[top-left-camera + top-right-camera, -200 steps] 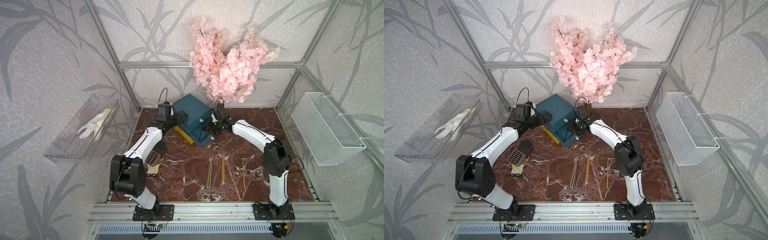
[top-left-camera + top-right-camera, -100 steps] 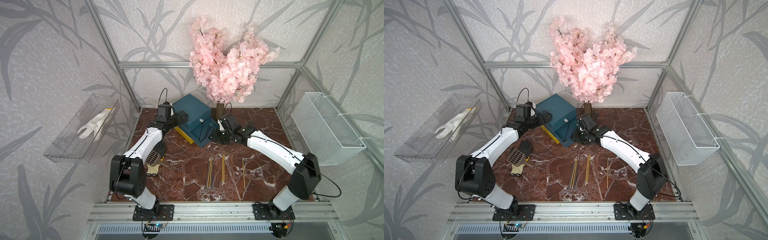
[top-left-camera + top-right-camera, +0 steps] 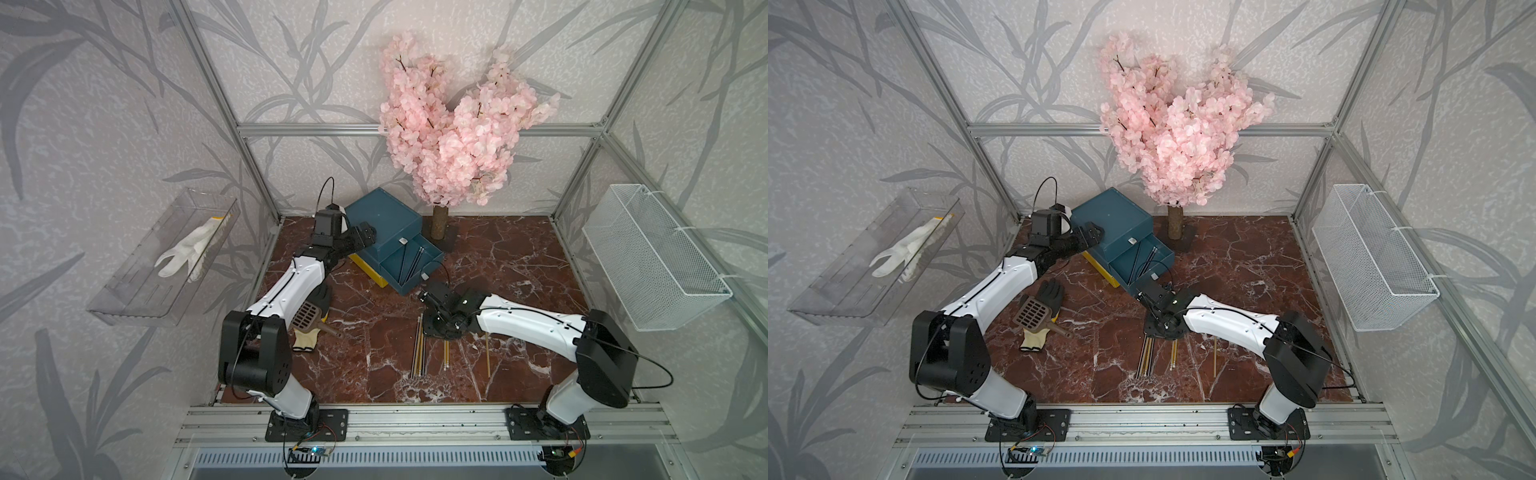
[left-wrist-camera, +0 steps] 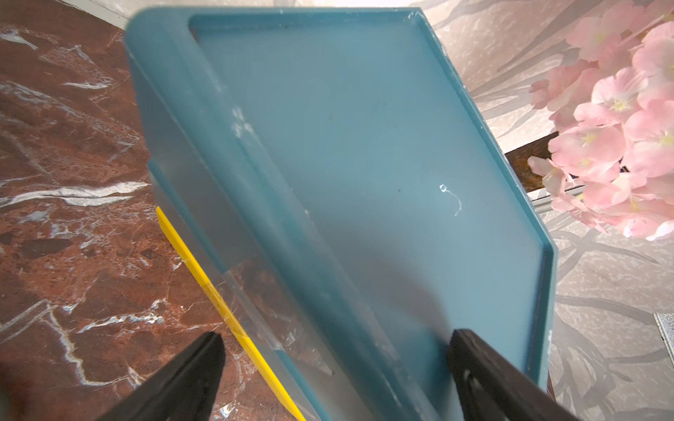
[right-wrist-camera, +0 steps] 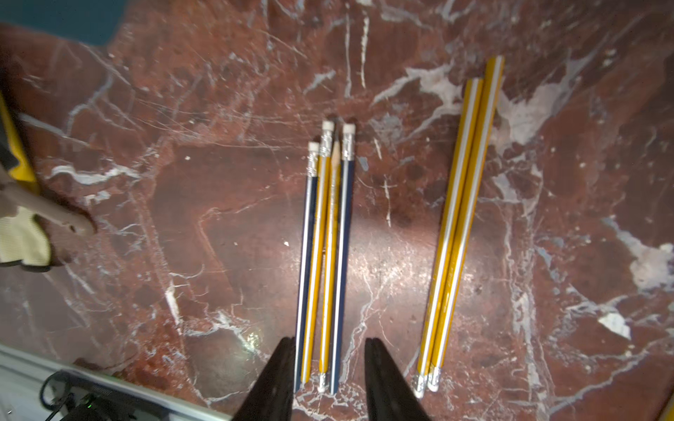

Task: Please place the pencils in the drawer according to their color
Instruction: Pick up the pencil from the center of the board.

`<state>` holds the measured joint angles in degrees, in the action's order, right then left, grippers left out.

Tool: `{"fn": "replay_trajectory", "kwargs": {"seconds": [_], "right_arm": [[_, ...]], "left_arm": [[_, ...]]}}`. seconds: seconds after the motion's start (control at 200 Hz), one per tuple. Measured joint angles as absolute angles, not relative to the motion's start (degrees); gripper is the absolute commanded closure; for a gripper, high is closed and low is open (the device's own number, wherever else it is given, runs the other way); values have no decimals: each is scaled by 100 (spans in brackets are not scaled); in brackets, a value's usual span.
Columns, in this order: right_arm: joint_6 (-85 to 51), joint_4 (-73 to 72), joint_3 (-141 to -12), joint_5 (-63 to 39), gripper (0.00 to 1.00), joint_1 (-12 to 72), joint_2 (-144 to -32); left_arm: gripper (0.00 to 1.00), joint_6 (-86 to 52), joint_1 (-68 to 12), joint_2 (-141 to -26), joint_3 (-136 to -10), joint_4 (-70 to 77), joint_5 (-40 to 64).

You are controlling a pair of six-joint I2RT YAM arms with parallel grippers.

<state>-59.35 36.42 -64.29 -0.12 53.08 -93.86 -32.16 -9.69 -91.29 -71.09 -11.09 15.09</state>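
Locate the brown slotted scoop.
In both top views the scoop lies on a glove beside the left arm, left of the loose pencils.

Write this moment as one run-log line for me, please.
left gripper: open, astride chest edge | right gripper: partly open over four-pencil group | middle drawer: open, two dark pencils inside

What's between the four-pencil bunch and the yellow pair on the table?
Nothing. In the right wrist view, only bare marble tabletop separates the bunch from the yellow pair.
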Motion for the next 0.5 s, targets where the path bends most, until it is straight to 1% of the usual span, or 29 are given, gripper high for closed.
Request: {"fn": "replay_trajectory", "kwargs": {"seconds": [0.5], "right_arm": [[-6099,3623,-6619,145,70,5402,-10368]], "left_arm": [[0,-3317,-969,-9094,-6987,-947,1538]]}}
